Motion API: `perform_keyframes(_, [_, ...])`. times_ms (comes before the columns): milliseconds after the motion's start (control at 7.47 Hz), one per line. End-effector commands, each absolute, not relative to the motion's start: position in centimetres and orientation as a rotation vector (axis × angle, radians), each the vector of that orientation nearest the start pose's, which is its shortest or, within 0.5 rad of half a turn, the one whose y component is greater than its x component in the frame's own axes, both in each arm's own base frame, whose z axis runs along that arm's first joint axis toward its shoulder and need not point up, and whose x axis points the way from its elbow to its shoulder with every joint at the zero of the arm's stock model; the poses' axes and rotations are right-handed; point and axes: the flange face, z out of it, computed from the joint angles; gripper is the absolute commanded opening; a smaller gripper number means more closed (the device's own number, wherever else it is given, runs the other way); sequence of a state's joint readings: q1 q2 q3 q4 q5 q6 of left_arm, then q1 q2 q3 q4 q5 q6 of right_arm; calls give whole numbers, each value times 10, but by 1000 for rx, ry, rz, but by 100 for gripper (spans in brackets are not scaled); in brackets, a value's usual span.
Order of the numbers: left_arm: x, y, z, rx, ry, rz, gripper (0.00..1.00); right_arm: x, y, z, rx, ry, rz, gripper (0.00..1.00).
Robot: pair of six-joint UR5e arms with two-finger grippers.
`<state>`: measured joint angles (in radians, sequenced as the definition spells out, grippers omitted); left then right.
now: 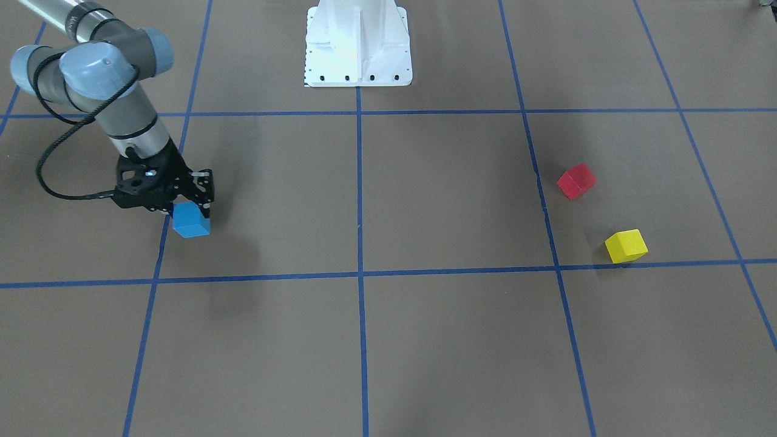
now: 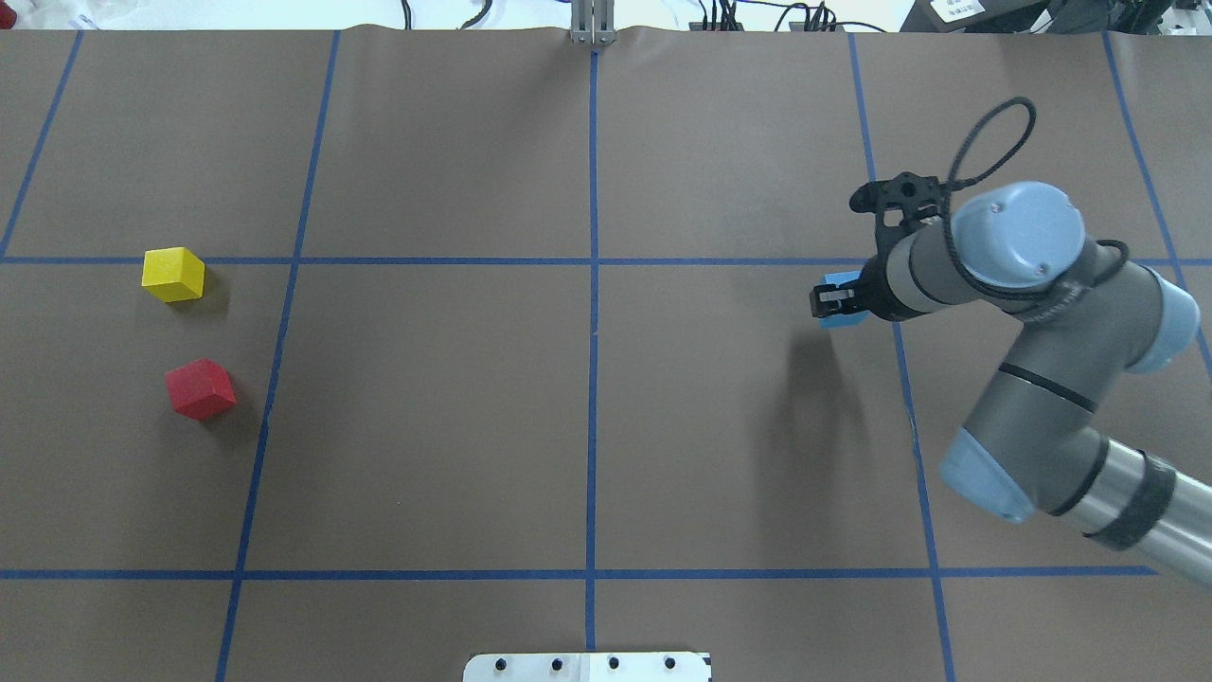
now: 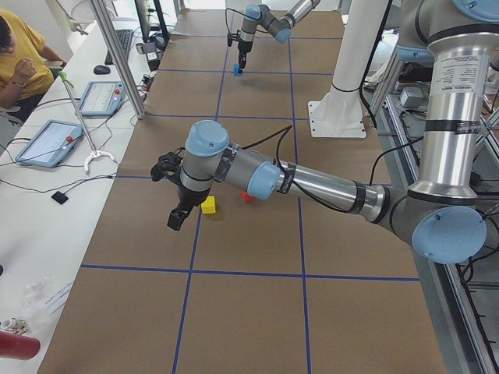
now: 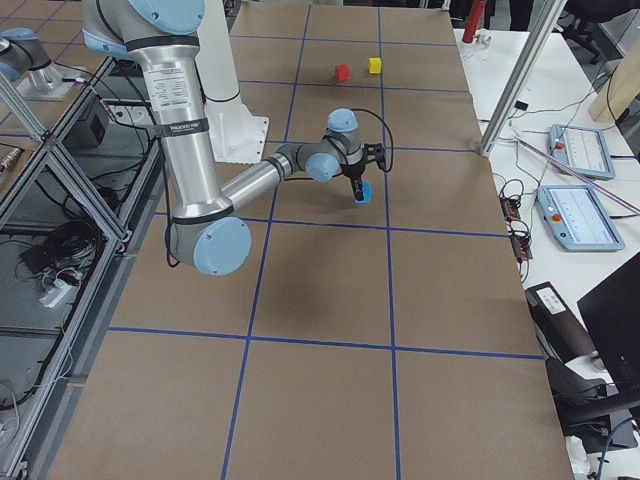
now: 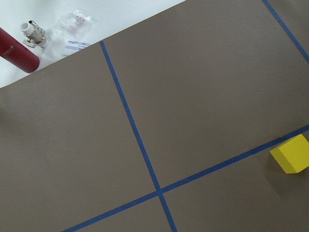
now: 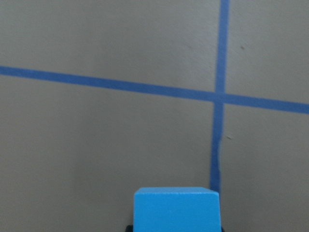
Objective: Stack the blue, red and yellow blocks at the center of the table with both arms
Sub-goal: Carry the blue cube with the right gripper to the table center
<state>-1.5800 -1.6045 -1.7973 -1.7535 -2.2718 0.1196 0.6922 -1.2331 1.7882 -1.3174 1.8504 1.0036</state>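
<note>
From my station I see the right gripper (image 1: 192, 205) clenched on the blue block (image 1: 191, 222), over a blue tape line (image 1: 359, 200) on the robot's right side of the worktop (image 1: 449, 194) and well apart from its centre. I cannot tell whether the block touches the surface. The red block (image 1: 576, 181) and yellow block (image 1: 626, 246) sit near each other but apart on the robot's left side, the yellow one just beside a tape line. The left gripper (image 3: 178, 214) hangs near the yellow block, and I cannot tell how its jaws stand. The brown matte surface is taped into large squares, with a white pedestal (image 1: 358, 42) at the robot's edge. Alongside runs a white side worktop (image 3: 47, 195) with two tablets (image 3: 48, 142), where a person (image 3: 19, 58) sits.
</note>
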Motion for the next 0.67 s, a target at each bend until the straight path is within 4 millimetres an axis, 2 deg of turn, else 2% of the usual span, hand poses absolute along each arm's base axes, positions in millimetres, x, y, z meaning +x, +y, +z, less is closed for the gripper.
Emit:
perform_keyframes(0, [-74,-516,515,463,663,256,100,-490,-489,228,161,-837,127,0])
perform_keyframes(134, [-74,-515,518,459,663,255,100,-546,-486,197,121,-838,172,0])
perform_keyframes(268, [-75,-515,519,456,663,252,100,-592,-477,165,131,-831,203,0])
perform_keyframes(402, [-75,-515,524,448,664,250,100,-616,-459,154,133,-831,188,2])
perform_keyframes(536, [-75,-514,530,436,665,246,100,-634,-438,158,148,-817,167,19])
